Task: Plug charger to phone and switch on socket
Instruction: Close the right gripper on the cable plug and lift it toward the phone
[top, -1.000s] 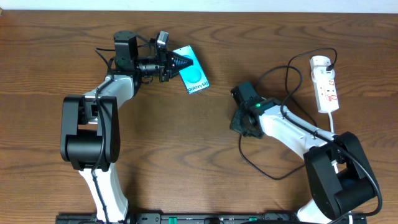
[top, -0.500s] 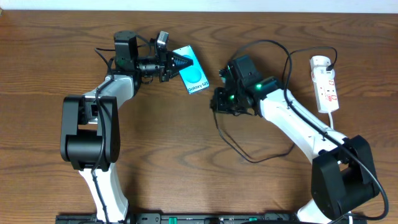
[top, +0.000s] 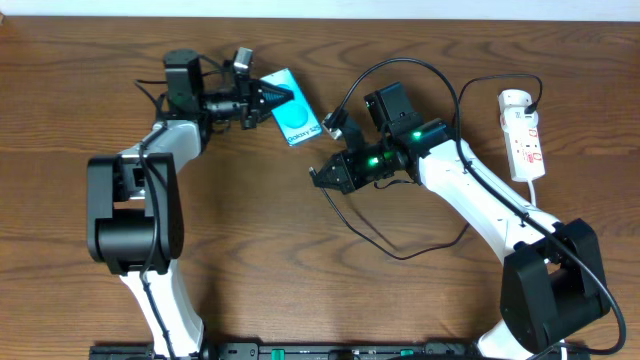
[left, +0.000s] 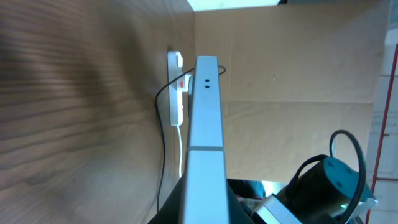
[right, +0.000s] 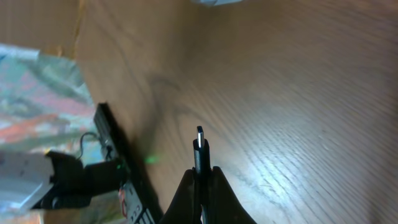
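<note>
phone (top: 300, 120) diagonal in left claw (top: 278, 97), charger tip (right: 199, 149) pointing ahead

The small rectangular smartphone (top: 297, 122) is glowing teal and white; the thin cable (top: 400, 257) is showing black, the narrow power strip (top: 524, 140) white, red-marked.

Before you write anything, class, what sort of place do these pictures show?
Probably a robotics lab bench: the left arm and right arm stand at a wooden table, a cardboard screen walls one edge, and a power strip lies on it.
</note>
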